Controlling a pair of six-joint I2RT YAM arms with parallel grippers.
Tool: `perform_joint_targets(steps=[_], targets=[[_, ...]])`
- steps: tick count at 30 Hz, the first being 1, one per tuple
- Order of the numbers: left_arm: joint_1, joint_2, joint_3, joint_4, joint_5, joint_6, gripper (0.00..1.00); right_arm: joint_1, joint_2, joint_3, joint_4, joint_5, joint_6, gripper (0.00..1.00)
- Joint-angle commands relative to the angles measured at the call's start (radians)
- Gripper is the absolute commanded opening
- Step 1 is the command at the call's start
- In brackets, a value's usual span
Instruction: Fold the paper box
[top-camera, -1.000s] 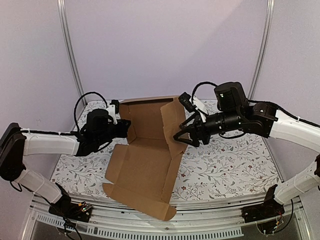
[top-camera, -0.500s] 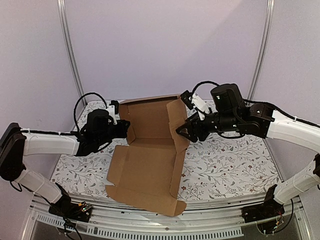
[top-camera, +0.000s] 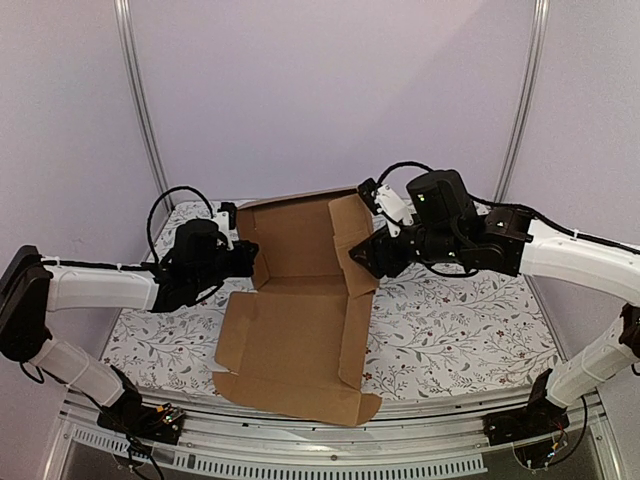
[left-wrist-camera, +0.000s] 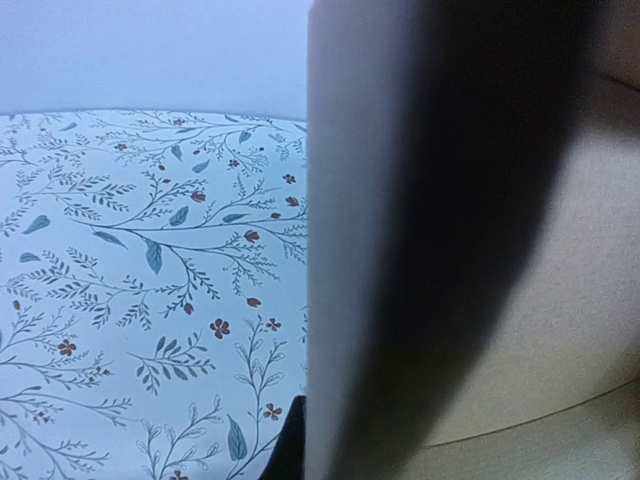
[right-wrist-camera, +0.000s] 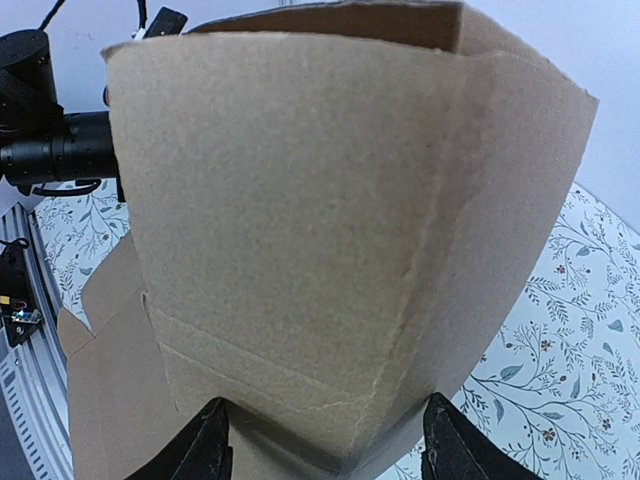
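Cardboard up close, hiding most of my left gripper.
Left wrist view: the paper box (left-wrist-camera: 480, 250) is a blurred, shadowed flap filling 12 through 6 o'clock, cut off by three edges. My left gripper (top-camera: 246, 256) shows only a dark sliver of its fingers (left-wrist-camera: 291, 448) at 6 o'clock. Right wrist view: the box runs off the bottom edge, and my right gripper (right-wrist-camera: 330, 450) shows just two tips at 7 and 5 o'clock. From above, both grippers' tips show against the raised flaps.

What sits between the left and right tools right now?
Only the box: its raised back panel and side flaps span the gap between the left tool and right tool, seen in the top view.
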Motion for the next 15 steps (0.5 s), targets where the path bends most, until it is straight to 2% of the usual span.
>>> perform_joint_targets(steps=[1, 15], targets=[[-0.018, -0.017, 0.028, 0.007, 0.042, -0.010, 0.00, 0.006, 0.037, 0.036, 0.032, 0.093, 0.042, 0.63], [-0.043, -0.019, 0.041, -0.011, 0.013, -0.007, 0.00, 0.048, 0.129, 0.064, 0.059, 0.264, 0.078, 0.56]])
